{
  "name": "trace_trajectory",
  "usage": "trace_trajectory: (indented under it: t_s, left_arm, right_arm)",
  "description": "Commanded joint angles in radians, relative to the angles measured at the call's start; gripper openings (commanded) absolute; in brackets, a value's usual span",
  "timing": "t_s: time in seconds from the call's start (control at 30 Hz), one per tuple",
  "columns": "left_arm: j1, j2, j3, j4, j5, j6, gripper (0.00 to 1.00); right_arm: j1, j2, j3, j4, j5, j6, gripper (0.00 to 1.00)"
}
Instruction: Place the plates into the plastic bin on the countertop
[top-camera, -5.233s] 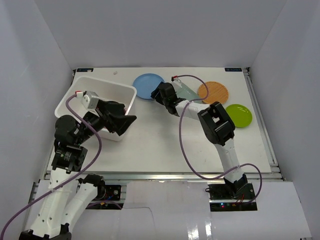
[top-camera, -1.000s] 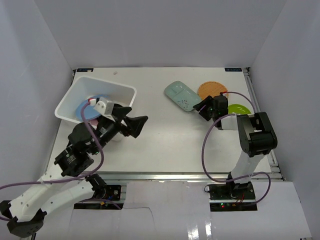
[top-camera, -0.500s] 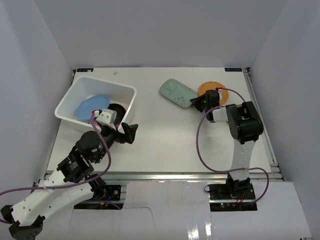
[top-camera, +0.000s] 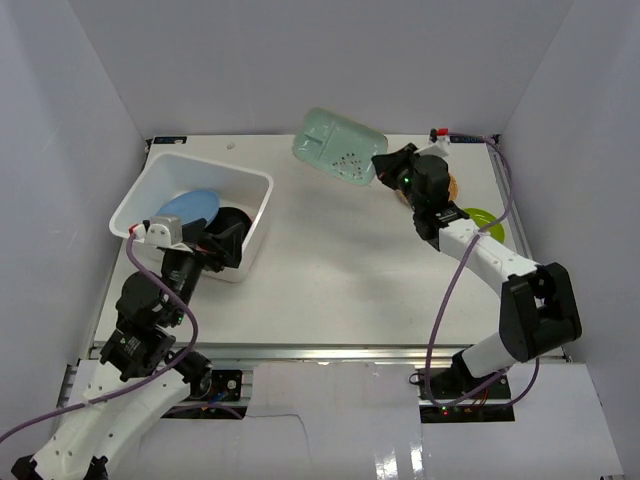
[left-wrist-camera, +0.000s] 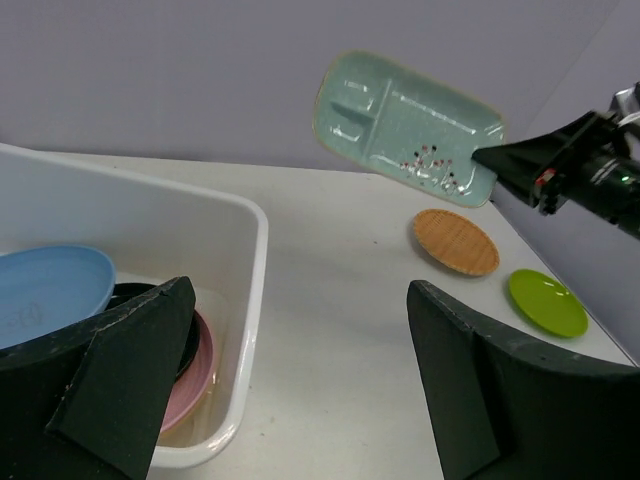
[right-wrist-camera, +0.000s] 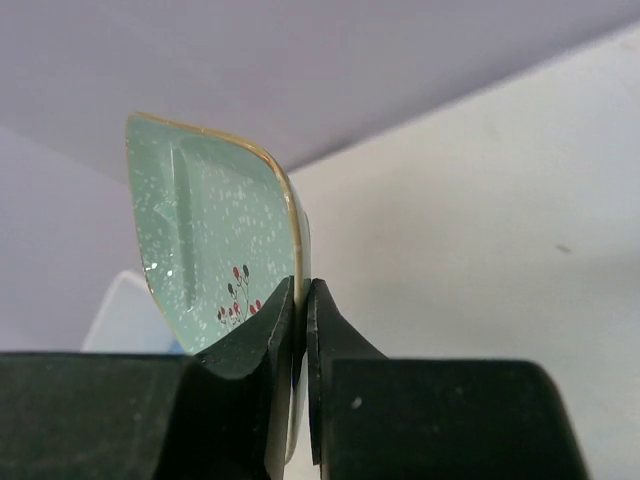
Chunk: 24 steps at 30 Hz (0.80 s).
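Note:
My right gripper is shut on the rim of the pale green rounded-rectangular dish, holding it tilted in the air above the back of the countertop. The white plastic bin stands at the left and holds a blue plate, a pink plate and a black one. My left gripper is open and empty over the bin's near right corner. An orange plate and a lime green plate lie on the right.
Plain white walls close in the countertop on the left, back and right. A metal rail runs along the near edge. The right arm's forearm stretches over the lime green plate's area.
My right gripper has closed on the pale green dish and lifted it up and leftward off the countertop. The left arm has drawn back beside the bin.

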Motion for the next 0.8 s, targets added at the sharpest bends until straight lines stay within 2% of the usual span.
trace_trajectory:
  t_s: [0.0,0.13,0.27,0.4,0.47,0.5,0.6,0.77]
  left_arm:
    - [0.080,0.022,0.031,0.032,0.119,-0.056,0.98]
    - [0.146,-0.021,0.054,0.041,0.116,-0.088,0.98]
    - [0.152,-0.083,0.082,0.064,0.087,-0.088,0.98]
    - [0.152,-0.118,0.123,0.076,0.061,-0.082,0.98]
    - [0.152,-0.123,0.129,0.079,0.066,-0.083,0.98]
    - [0.152,-0.121,0.128,0.079,0.067,-0.082,0.98]
    - [0.150,-0.109,0.113,0.067,0.067,-0.082,0.98]
    - [0.152,-0.106,0.063,0.075,0.027,-0.083,0.98]
  right_arm:
    - [0.117,-0.058,0.191,0.105,0.015,-0.101,0.08]
    - [0.272,0.039,0.358,0.062,0.074,-0.121,0.08]
    - [0.383,0.192,0.554,0.022,0.136,-0.119,0.08]
    - [0.469,0.428,0.884,-0.093,0.171,-0.116,0.08]
    - [0.516,0.546,0.998,-0.135,0.211,-0.125,0.08]
    - [0.530,0.588,1.111,-0.179,0.225,-0.129,0.08]
    - [0.573,0.725,1.265,-0.222,0.289,-0.141,0.08]
    - [0.587,0.817,1.250,-0.225,0.292,-0.092,0.08]
